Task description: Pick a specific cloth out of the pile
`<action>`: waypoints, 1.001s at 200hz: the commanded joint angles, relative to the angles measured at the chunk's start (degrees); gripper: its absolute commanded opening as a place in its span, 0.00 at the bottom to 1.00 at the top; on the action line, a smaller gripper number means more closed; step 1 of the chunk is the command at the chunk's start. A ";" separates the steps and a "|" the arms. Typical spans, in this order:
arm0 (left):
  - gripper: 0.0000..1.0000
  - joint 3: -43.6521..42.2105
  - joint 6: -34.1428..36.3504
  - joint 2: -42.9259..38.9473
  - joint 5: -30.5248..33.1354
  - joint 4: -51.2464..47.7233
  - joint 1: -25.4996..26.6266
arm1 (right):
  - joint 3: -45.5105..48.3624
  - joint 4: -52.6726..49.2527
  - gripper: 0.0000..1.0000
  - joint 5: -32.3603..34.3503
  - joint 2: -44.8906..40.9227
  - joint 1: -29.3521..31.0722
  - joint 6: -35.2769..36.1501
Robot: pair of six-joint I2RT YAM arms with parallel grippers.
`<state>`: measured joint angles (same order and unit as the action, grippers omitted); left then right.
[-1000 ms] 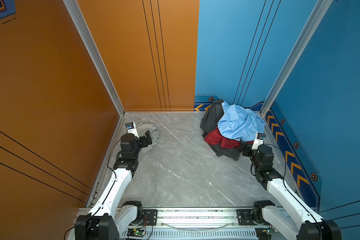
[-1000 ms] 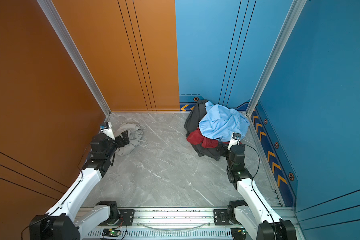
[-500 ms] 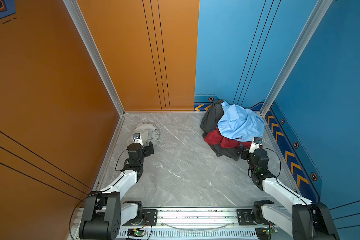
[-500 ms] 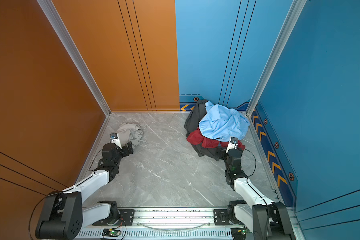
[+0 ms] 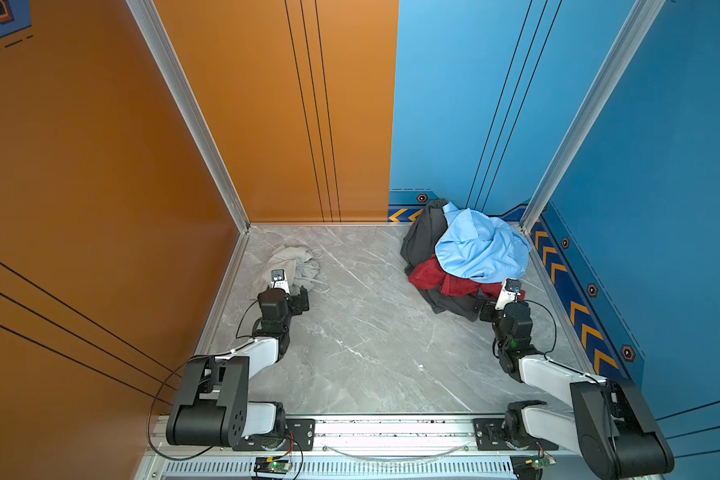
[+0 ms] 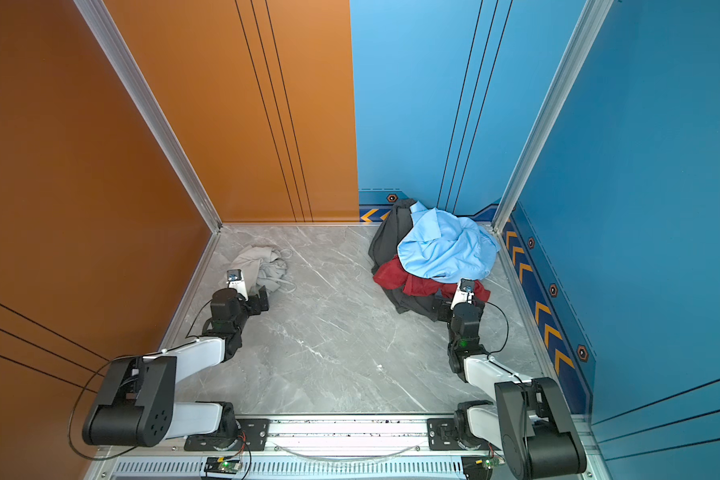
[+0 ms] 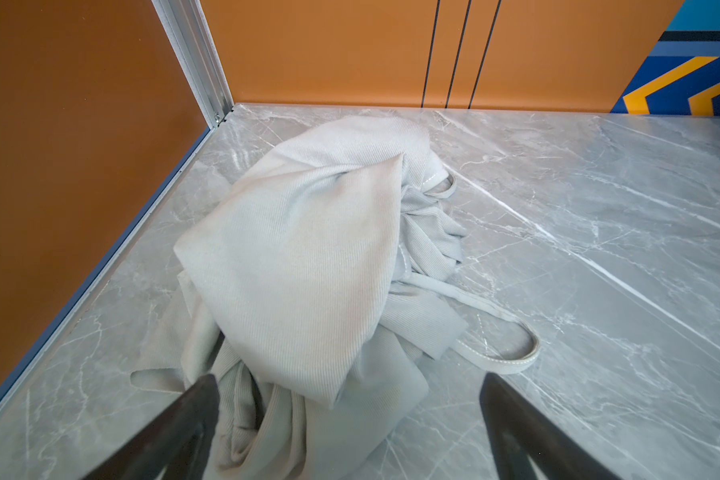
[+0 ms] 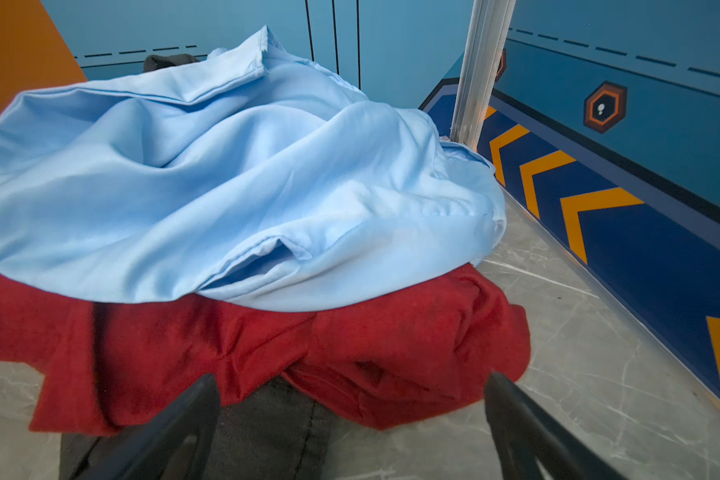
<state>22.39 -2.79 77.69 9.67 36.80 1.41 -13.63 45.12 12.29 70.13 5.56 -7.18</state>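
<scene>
We take this for a robot lab cell: a left arm point(image 5: 262, 353) and right arm point(image 5: 553, 372) mounted on a near rail point(image 5: 391, 428), a marble-look floor point(image 5: 371, 340), orange panels point(image 5: 100, 166) left and far, blue panels point(image 5: 661, 166) right, chevron strips point(image 5: 574, 307) at their base.

the cloth point(image 5: 285, 259) lies far left, well apart from the pile point(image 5: 466, 257).

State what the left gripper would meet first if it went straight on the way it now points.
Probably the grey-beige cloth, lying just ahead of the open left gripper; exact gap unclear.
</scene>
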 commanded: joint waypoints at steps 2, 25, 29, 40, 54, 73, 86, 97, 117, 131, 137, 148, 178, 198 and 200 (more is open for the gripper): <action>0.98 -0.05 -0.29 0.78 0.32 2.83 -1.36 | -0.79 2.78 1.00 1.34 2.38 -0.05 1.85; 0.98 0.55 -3.38 1.82 -1.06 3.05 -4.54 | -2.81 1.35 1.00 1.82 4.15 0.06 3.07; 0.98 0.36 -3.79 2.07 -1.57 3.60 -5.14 | -3.10 1.37 0.99 2.03 4.55 0.02 3.28; 0.98 -0.93 -4.59 4.22 -2.62 8.56 -5.97 | -3.74 2.05 1.00 2.75 5.75 0.06 3.96; 0.98 -0.33 -4.02 5.37 -4.02 9.19 -6.29 | -3.72 4.54 0.99 2.61 7.79 -0.32 4.80; 0.98 0.13 -3.50 5.76 -4.84 8.91 -6.14 | -1.50 14.82 1.00 1.74 14.09 -0.30 5.79; 0.98 0.33 -2.94 5.95 -5.30 8.90 -5.85 | -0.97 20.46 1.00 1.69 18.77 0.27 6.74; 0.98 0.46 -1.60 6.44 -5.60 8.95 -4.88 | -1.45 20.62 1.00 2.21 19.29 0.76 7.39; 0.98 -1.10 4.31 12.43 -3.96 18.47 0.22 | -4.03 14.08 1.00 1.29 18.44 -0.69 5.69; 0.98 0.40 3.26 10.80 0.39 11.67 1.10 | -6.46 9.25 1.00 2.17 18.37 -1.61 4.18; 0.98 0.69 2.79 10.81 -0.14 11.64 0.47 | -7.59 6.81 1.00 0.82 18.25 -2.39 3.62; 0.98 -0.31 2.89 12.16 -0.27 15.95 0.35 | -7.17 8.22 1.00 -2.01 18.55 -3.79 2.88; 0.98 -0.34 3.07 12.04 0.35 15.59 0.70 | -7.38 7.50 1.00 -1.40 18.44 -3.46 2.98; 0.98 -0.45 3.18 11.72 0.98 15.62 0.94 | -7.25 7.71 1.00 -0.96 18.47 -3.11 3.23; 0.98 -0.56 3.15 11.72 1.03 15.64 1.00 | -7.28 7.70 1.00 -0.98 18.47 -3.10 3.23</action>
<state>22.26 -0.78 89.38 8.80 50.78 2.20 -20.47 54.50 12.01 89.08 2.22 -3.03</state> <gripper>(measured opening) 0.979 0.997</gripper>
